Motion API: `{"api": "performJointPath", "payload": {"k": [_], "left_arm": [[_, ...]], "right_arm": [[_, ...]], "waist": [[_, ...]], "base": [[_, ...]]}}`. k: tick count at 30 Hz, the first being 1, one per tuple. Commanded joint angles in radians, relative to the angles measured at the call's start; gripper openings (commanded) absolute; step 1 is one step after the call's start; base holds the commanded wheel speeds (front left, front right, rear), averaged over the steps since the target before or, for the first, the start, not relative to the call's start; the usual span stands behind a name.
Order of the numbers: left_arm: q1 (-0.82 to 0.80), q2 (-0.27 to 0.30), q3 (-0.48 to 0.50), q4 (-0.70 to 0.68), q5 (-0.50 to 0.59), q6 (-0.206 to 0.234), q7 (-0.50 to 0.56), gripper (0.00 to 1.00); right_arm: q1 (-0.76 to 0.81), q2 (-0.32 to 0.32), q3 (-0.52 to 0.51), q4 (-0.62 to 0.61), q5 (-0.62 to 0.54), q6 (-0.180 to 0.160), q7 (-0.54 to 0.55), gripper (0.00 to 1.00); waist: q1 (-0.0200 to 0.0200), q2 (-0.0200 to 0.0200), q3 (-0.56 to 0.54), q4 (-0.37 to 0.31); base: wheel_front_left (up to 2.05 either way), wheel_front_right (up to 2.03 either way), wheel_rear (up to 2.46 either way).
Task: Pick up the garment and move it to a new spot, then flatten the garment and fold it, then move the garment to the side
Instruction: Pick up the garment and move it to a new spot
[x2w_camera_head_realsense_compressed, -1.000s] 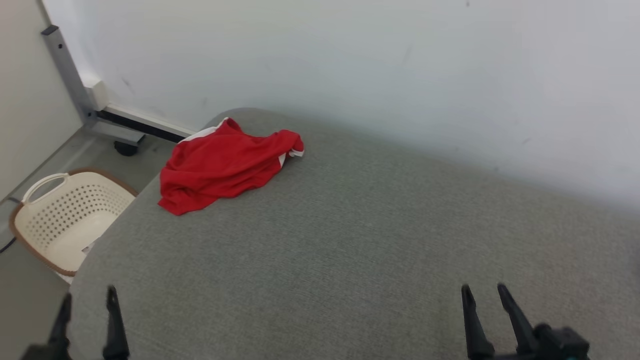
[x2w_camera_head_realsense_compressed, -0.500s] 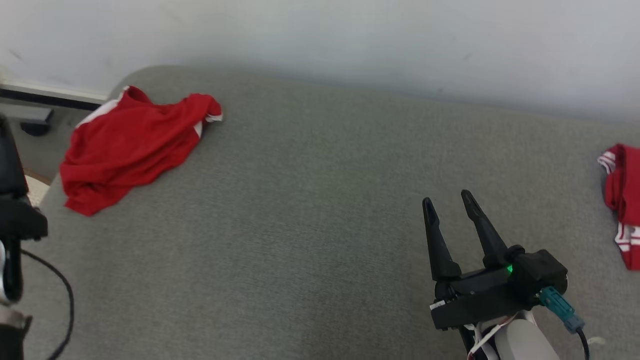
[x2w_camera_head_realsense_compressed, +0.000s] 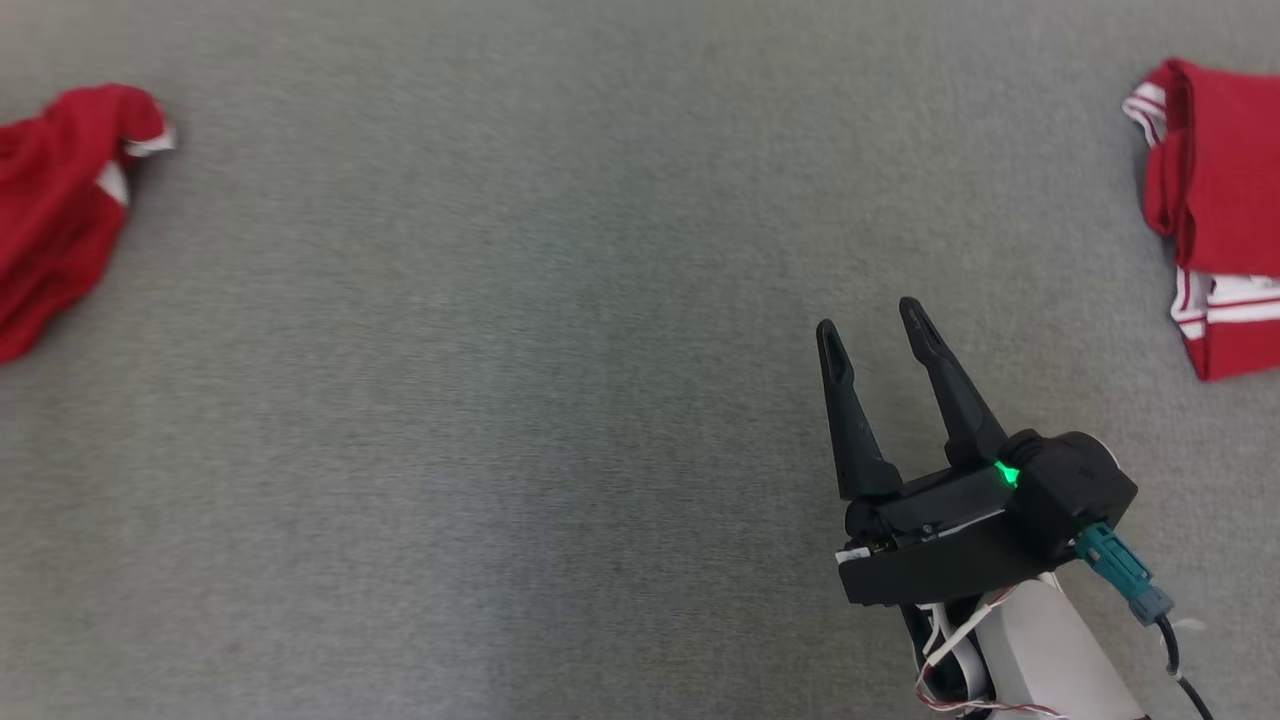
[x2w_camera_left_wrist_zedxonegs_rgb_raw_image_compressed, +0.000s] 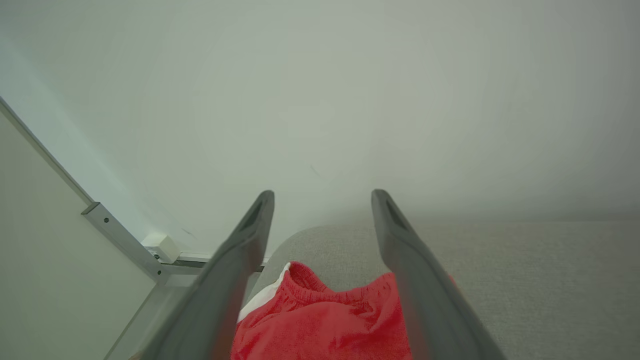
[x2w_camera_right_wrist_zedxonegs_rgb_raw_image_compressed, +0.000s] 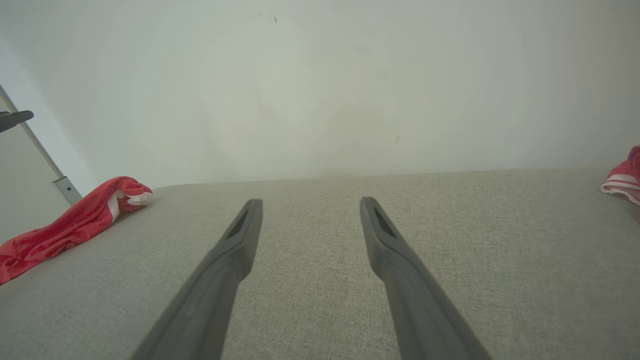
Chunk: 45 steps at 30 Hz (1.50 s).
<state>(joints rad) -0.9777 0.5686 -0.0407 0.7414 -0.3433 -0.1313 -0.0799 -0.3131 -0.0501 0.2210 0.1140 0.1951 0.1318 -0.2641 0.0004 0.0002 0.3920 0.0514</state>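
garment (x2w_camera_left_wrist_zedxonegs_rgb_raw_image_compressed: 320, 325) lies crumpled just ahead of my left gripper (x2w_camera_left_wrist_zedxonegs_rgb_raw_image_compressed: 322, 197), jaws apart and empty. right gripper (x2w_camera_head_realsense_compressed: 870, 322) gapes too. pickup step: next i'd lower and pinch an edge.

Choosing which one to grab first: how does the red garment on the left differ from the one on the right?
The left garment lies crumpled in a loose heap; the right garment looks folded, with straight edges. The left garment shows white patches; the right garment shows thin white stripes. Both are red and lie on the grey surface.
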Motion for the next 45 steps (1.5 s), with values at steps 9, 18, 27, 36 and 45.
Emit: {"api": "performJointPath", "payload": {"k": [9,18,27,36,45], "left_arm": [[-0.081,0.048,-0.108,0.193,-0.078,0.002,0.136,1.0],[-0.112,0.039,-0.156,0.374,-0.154,0.002,0.356,1.0],[-0.088,-0.005,-0.182,0.457,-0.181,0.001,0.421,1.0],[-0.07,0.008,-0.241,0.33,-0.232,0.002,0.22,0.0],[-0.11,-0.029,-0.312,0.222,-0.236,0.002,0.062,0.0]], "right_arm": [[-0.014,0.0,0.008,-0.011,0.008,-0.002,-0.001,1.0],[-0.012,0.0,0.001,-0.004,-0.01,-0.002,-0.001,1.0],[-0.021,-0.001,0.016,0.008,-0.012,-0.002,-0.001,1.0],[0.014,-0.001,-0.004,0.043,-0.002,-0.002,-0.001,1.0],[0.054,-0.001,-0.044,0.066,0.007,-0.002,-0.001,1.0]], "waist": [[-0.0004,-0.0002,0.107,-0.115],[-0.0004,-0.0002,0.108,-0.112],[-0.0004,-0.0002,0.103,-0.109],[-0.0004,-0.0002,0.013,-0.066],[-0.0004,-0.0002,-0.104,-0.024]], "base": [[0.0,0.0,0.0],[0.0,0.0,0.0],[0.0,0.0,0.0],[0.0,0.0,0.0],[0.0,0.0,0.0]]}}
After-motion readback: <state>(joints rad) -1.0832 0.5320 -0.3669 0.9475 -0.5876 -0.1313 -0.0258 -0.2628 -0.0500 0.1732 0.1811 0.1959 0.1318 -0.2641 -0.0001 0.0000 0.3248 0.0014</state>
